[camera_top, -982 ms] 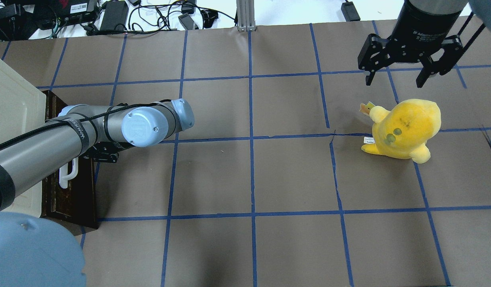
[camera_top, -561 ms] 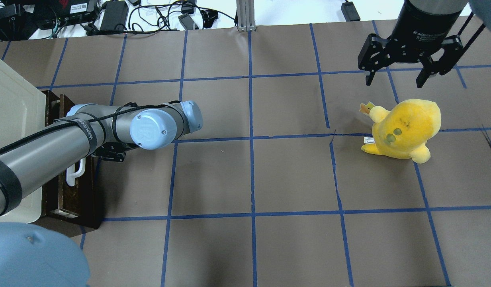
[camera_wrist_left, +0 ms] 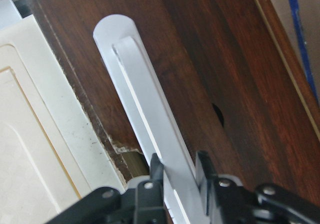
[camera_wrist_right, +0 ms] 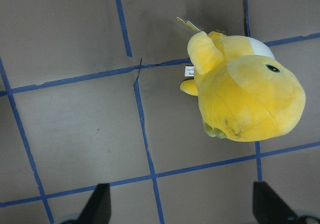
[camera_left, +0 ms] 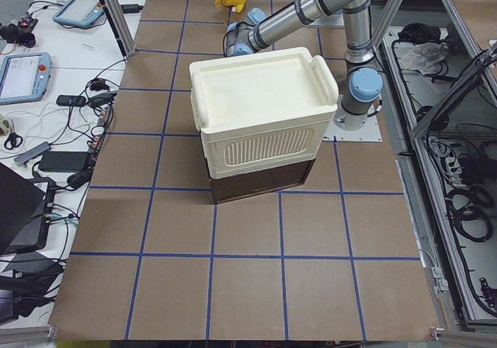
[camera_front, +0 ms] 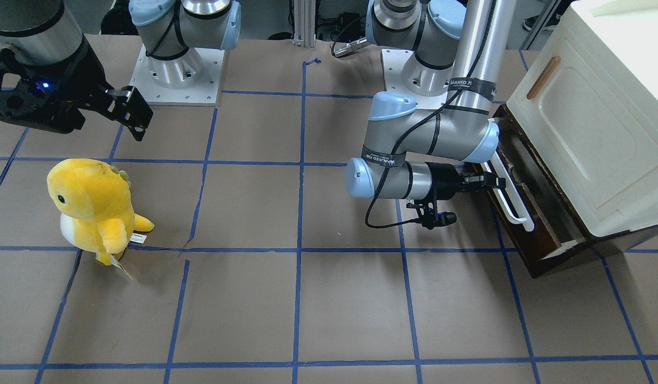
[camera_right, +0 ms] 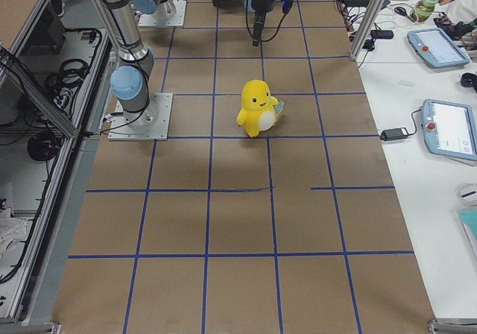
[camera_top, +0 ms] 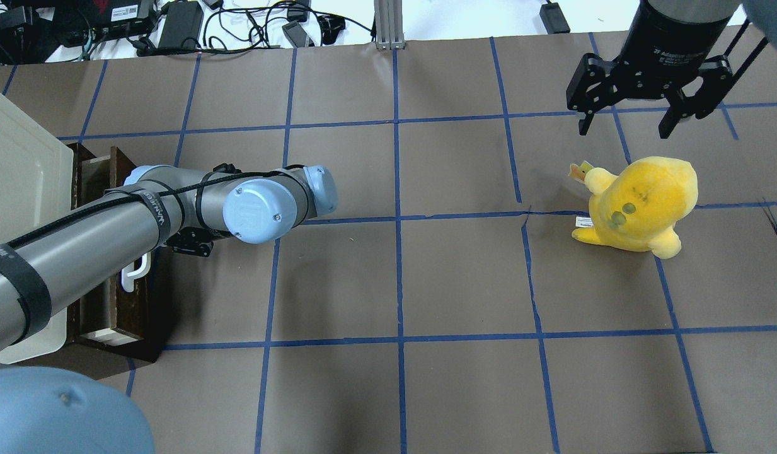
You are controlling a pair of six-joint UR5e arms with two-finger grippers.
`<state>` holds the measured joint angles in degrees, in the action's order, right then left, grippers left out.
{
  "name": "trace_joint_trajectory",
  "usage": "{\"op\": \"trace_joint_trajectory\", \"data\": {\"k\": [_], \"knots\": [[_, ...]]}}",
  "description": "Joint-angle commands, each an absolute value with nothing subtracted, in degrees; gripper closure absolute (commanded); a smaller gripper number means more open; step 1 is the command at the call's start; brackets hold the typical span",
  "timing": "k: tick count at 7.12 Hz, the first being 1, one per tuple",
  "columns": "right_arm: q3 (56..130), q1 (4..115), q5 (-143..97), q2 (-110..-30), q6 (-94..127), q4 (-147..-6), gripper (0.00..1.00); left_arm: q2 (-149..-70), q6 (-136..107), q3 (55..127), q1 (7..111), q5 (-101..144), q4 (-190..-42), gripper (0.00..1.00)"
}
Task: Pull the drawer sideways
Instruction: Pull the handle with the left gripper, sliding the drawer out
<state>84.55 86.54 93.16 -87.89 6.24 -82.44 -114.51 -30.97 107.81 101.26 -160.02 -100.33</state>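
Outward is the change since a second ago. The left gripper (camera_wrist_left: 177, 166) has travelled away from the cabinet, and the drawer has come with it, showing more of its inside than before. Its two black fingers are clenched on the long white bar handle (camera_wrist_left: 145, 109), one on each flank of the bar. The wrist view shows one rounded end of the bar beyond them. How near the bar's middle the grip sits I cannot tell.

That handle is fixed to the wide shallow drawer with the dark brown wooden front (camera_front: 527, 242), which stands partly pulled out from under the cream plastic cabinet (camera_front: 590, 133). A strip of pale wood interior is open to view.

By my judgement the drawer is stiff and sturdy and not very heavy. The smooth painted bar is the only sensible hold, though probably slick — a firm pinch and a pull straight along the slide should keep it from skewing or binding.

Well apart, the right gripper (camera_top: 624, 129) hangs released, jaws wide, above the yellow plush chick (camera_top: 640, 202) — idle on the brown paper-covered table (camera_top: 394, 284).
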Motion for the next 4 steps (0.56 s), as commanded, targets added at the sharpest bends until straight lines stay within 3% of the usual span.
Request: {"op": "trace_joint_trajectory", "data": {"k": [1, 4], "knots": [[84.6, 86.5, 93.2, -87.9, 6.2, -82.4, 0.00, -114.6, -30.8, 107.3, 102.8, -159.7, -100.2, 0.75], [84.6, 86.6, 93.2, -87.9, 6.2, -82.4, 0.00, -114.6, -30.7, 107.2, 104.8, -159.7, -100.1, 0.75]]}}
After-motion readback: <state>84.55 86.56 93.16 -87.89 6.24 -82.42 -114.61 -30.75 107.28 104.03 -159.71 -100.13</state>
